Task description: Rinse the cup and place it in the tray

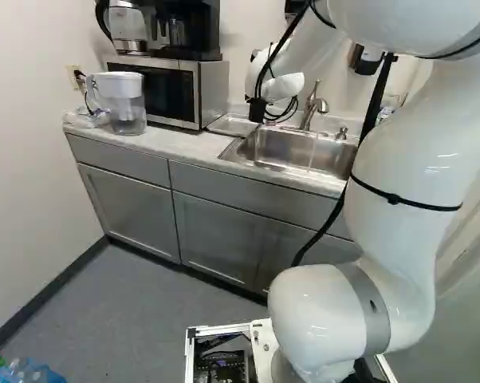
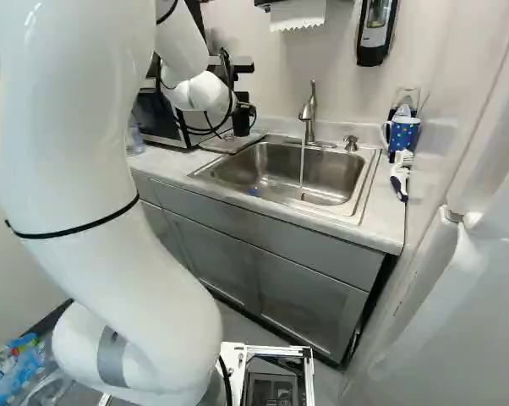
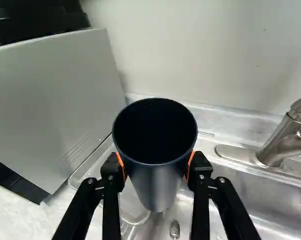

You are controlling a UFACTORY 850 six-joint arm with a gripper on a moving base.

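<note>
My gripper (image 2: 235, 110) is over the left end of the sink counter in the right base view, with the dark cup (image 2: 241, 121) at its end. In the wrist view the gripper (image 3: 156, 167) is shut on the dark cup (image 3: 158, 187), its orange pads pressing from two sides. The cup's open mouth faces the wrist camera, and its inside looks black. Beyond and below the cup, the tray (image 3: 97, 172) lies between microwave and sink, partly hidden by cup and fingers. It also shows as a pale tray (image 2: 231, 143) beside the basin.
Water (image 2: 302, 167) runs from the faucet (image 2: 309, 114) into the sink (image 2: 263, 165). A microwave (image 1: 170, 89) and a water pitcher (image 1: 124, 102) stand along the counter. A blue patterned mug (image 2: 402, 134) and a brush (image 2: 399, 179) are at the counter's far end.
</note>
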